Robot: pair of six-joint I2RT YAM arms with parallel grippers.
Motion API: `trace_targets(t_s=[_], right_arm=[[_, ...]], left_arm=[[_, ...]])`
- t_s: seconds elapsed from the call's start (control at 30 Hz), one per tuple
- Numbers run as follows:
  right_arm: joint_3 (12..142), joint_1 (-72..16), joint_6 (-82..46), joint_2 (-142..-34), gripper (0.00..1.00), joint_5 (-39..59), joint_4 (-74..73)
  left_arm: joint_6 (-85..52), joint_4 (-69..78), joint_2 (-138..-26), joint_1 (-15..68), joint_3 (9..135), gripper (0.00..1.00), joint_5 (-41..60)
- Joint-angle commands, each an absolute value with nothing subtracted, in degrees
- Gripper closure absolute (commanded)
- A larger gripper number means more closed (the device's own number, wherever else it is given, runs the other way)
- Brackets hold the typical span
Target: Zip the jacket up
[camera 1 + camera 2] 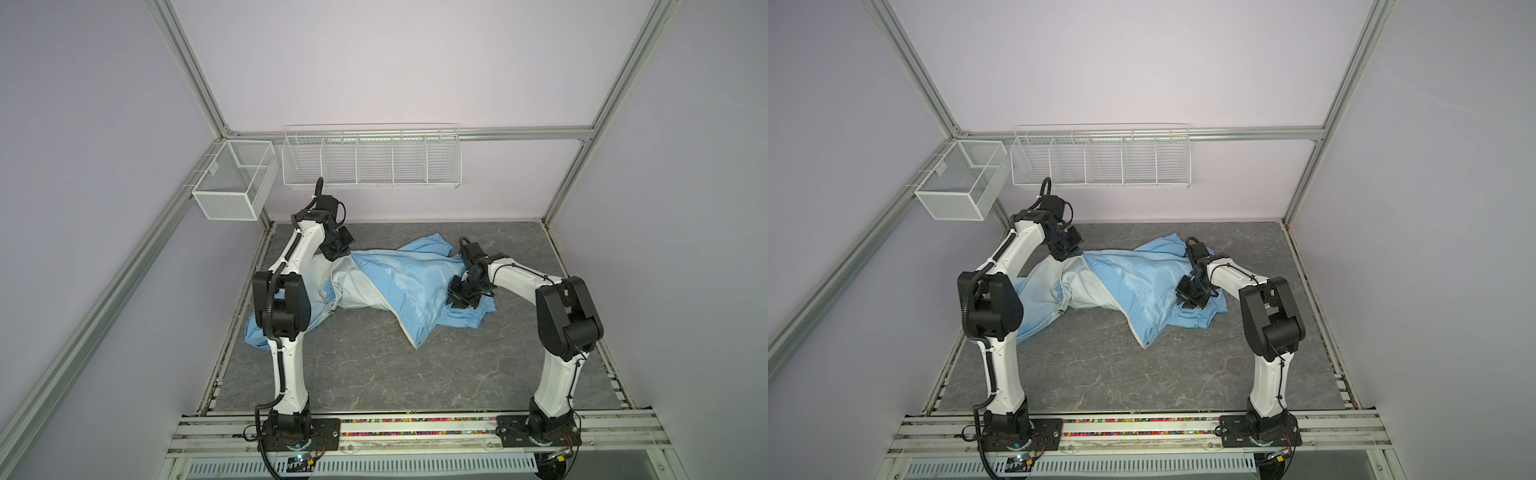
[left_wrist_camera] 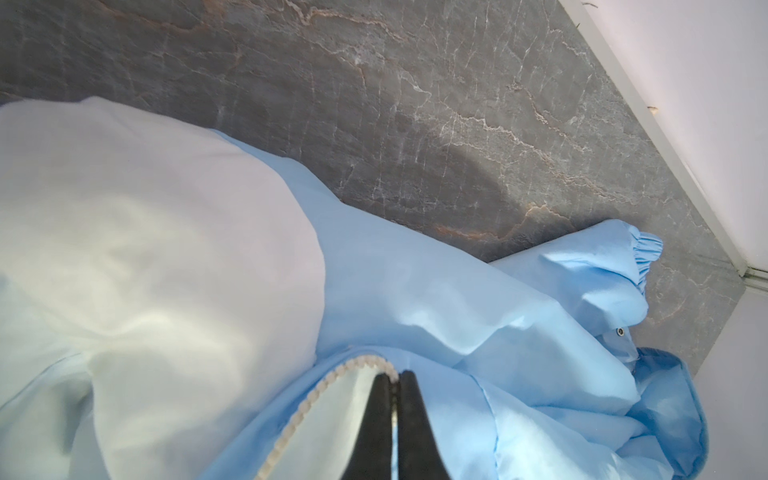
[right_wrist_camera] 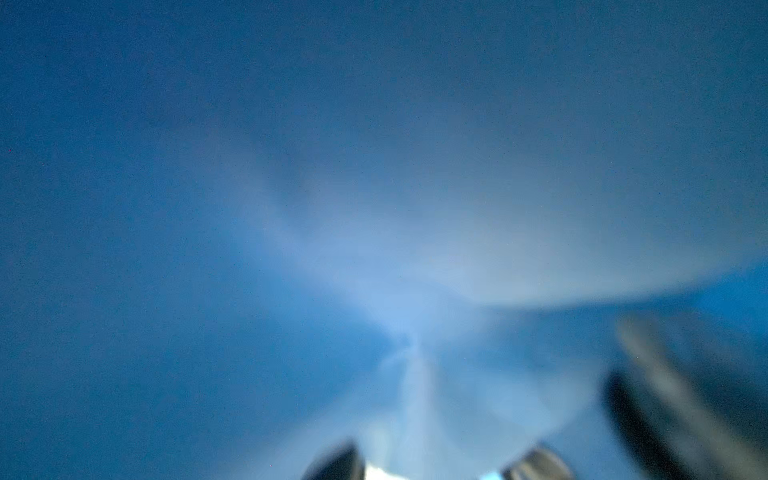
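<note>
Left wrist view: the left gripper [image 2: 395, 376] has its two black fingers [image 2: 376, 419] pressed together on the cream-white zipper [image 2: 307, 405] edge of the thin light-blue fabric jacket [image 2: 415, 299]. The right gripper [image 1: 459, 297] is buried in the jacket's blue cloth beside a gathered cuff [image 1: 473, 322]. Its wrist view is too blurred to tell whether it pinches anything. In both top views the jacket sprawls across the far half of the grey marble-patterned tabletop [image 1: 374, 374], between the arms.

Light-blue jacket [image 1: 399, 282], crumpled, lying unzipped
</note>
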State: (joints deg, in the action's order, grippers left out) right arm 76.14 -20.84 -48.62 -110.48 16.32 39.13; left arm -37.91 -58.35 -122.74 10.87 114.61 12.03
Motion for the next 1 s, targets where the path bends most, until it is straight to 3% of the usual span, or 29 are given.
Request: trace_targets(t_s=[0.0,0.07,0.33,0.67,0.87,0.97], right_arm=[[76.3,-21.2,-49.1,-106.6,0.89,15.2,40.4],[76.2,-21.3,-48.6,-103.8,0.93,15.5,41.9],[75.2,-20.6,-45.1,-88.4,0.93,17.7,53.5],[76.5,-18.2,-36.6,-73.4,0.93,24.4,70.0],[81.5,-13.7,-37.9,-72.7,0.93,38.2,64.4],[83.0,-12.2,-44.1,-77.8,0.93,44.8,54.2]], left_arm=[[-38.0,-58.9,-119.7,10.5,113.3,1.0,11.9],[-38.1,-58.5,-118.8,10.3,112.5,1.0,11.5],[-35.7,-61.9,-113.4,9.4,110.2,1.0,10.0],[-27.0,-74.0,-96.6,11.2,94.5,1.0,6.4],[-21.5,-87.7,-92.6,12.8,96.2,1.0,7.6],[-22.3,-85.1,-95.1,14.5,97.2,1.0,11.7]])
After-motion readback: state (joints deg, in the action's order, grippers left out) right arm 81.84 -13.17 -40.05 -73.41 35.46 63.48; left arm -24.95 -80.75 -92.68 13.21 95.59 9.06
